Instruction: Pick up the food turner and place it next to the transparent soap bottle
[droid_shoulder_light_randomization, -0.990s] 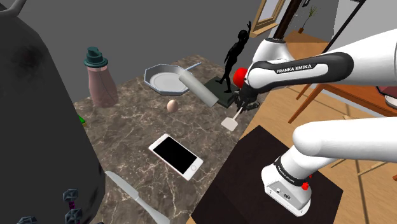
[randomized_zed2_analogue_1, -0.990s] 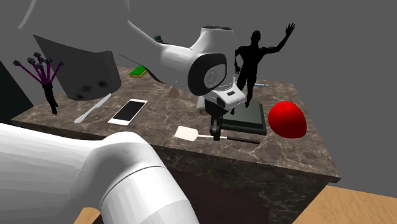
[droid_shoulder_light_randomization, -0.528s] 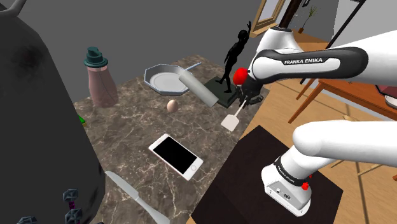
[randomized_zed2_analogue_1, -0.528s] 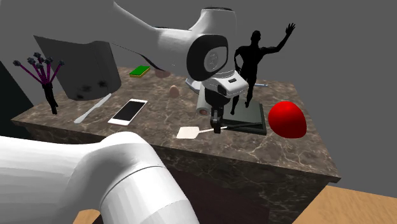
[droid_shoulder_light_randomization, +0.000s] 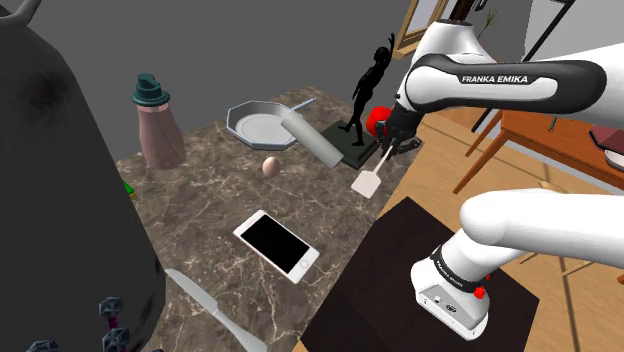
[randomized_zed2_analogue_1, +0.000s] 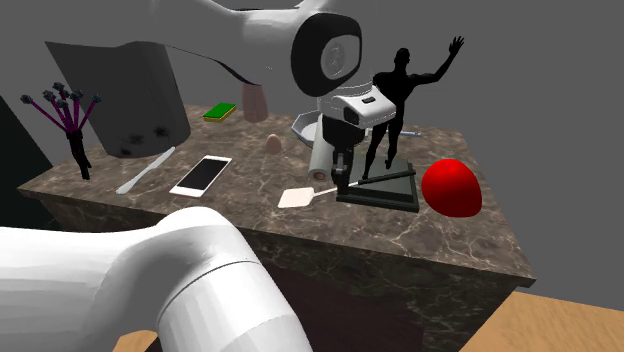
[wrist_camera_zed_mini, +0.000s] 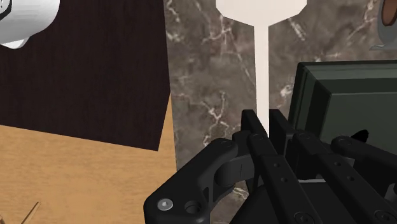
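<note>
The turner (droid_shoulder_light_randomization: 367, 183) is clasped by its handle in the closed pincer (droid_shoulder_light_randomization: 387, 148), blade low over the tabletop (droid_shoulder_light_randomization: 205, 195) edge. Carrying it to the far pinkish soap bottle (droid_shoulder_light_randomization: 158, 125) is left undone.

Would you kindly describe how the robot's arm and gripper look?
The arm has rounded, glossy white links with dark joint bands; one dark band reads FRANKA EMIKA in white letters. A small red button sits near its base. The gripper is all black, with two slim fingers and small screw heads.
</note>
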